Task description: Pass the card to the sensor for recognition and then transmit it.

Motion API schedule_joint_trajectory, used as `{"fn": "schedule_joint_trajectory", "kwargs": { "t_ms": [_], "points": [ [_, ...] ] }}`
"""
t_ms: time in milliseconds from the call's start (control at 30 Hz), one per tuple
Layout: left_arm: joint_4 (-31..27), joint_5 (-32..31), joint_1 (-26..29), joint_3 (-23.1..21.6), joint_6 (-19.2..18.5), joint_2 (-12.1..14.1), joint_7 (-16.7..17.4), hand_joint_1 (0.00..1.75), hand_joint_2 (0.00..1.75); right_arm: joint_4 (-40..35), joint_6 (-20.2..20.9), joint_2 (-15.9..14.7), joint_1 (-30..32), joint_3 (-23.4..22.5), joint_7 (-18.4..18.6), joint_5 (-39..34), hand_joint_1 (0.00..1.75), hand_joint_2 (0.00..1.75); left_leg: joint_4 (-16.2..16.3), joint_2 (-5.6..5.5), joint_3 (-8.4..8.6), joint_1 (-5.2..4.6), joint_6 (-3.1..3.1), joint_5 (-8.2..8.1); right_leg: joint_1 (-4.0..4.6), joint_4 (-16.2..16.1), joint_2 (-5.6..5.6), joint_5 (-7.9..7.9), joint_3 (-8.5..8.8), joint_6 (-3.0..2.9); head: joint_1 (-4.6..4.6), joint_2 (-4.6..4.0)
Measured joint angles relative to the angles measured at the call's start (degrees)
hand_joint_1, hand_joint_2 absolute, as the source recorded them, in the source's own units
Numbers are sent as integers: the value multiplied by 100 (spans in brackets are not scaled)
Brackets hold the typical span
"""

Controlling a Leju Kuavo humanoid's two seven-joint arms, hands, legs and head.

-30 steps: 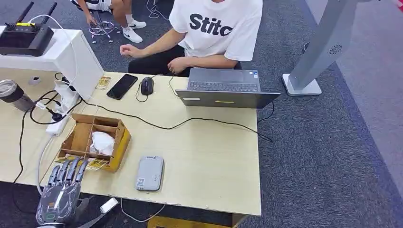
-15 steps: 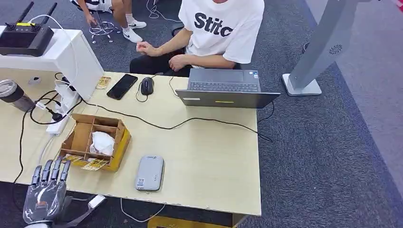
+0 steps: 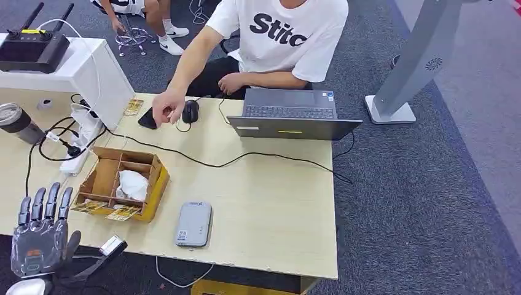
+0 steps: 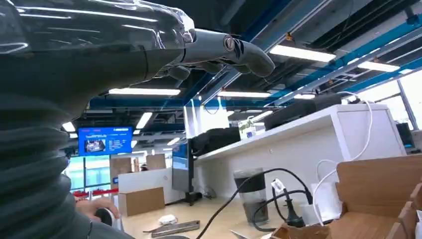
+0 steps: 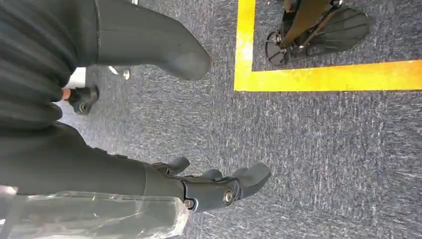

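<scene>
Head view, left hand: raised off the table's near-left corner, fingers apart, empty.
Cards: near-left edge, against the cardboard box.
Sensor: near edge.
Right hand: over carpet, fingers loosely apart, empty.

Open laptop at the far edge of the tabletop — black cable trailing across. Black mouse beside a dark phone, a person's hand reaching over them. Grey tumbler far left.
</scene>
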Motion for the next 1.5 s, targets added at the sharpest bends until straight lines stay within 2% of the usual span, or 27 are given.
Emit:
{"fn": "schedule_joint_trajectory", "kwargs": {
  "t_ms": [167, 333, 567, 967, 1367, 1500],
  "points": [
    [148, 19, -106, -2, -7, -59, -26, 0, 175, 0, 0, -2, -6, 57, 0, -7, 0, 175, 0, 1, 1, 0, 0, 0, 0, 0, 1, 0, -1, 0, 0, 0],
    [424, 343, -318, -4, -39, -161, -140, 0, 175, 2, -15, -4, -22, 140, 7, -61, 0, 175, 0, 0, 0, 0, 0, 0, 0, 0, 0, 0, -1, 0, -2, 0],
    [760, 492, -550, -15, -22, -319, -159, 0, 175, 4, -15, -15, -32, 245, 0, -147, 0, 175, 1, 0, 1, 0, 0, 1, 0, 0, 1, 1, -1, 0, 0, 0],
    [795, 769, -568, -76, -166, -433, -267, 0, 175, 31, -15, -46, -33, 365, 0, -223, 0, 175, 1, 1, 1, 0, 0, 0, 0, 0, 1, 1, -2, 0, 0, 0],
    [795, 1217, -593, -205, -306, -479, -566, 0, 175, 31, -15, -59, -37, 483, -33, -282, 0, 175, 1, 1, 1, 0, 0, 0, 0, 0, 1, 1, -1, 0, -2, 0],
    [795, 1307, -595, -212, -337, -474, -625, 10, 175, 31, -15, -59, -38, 507, -35, -286, 0, 175, 1, 1, 1, 0, 0, 0, 0, 0, 1, 1, -1, 0, 0, 0]
  ]
}}
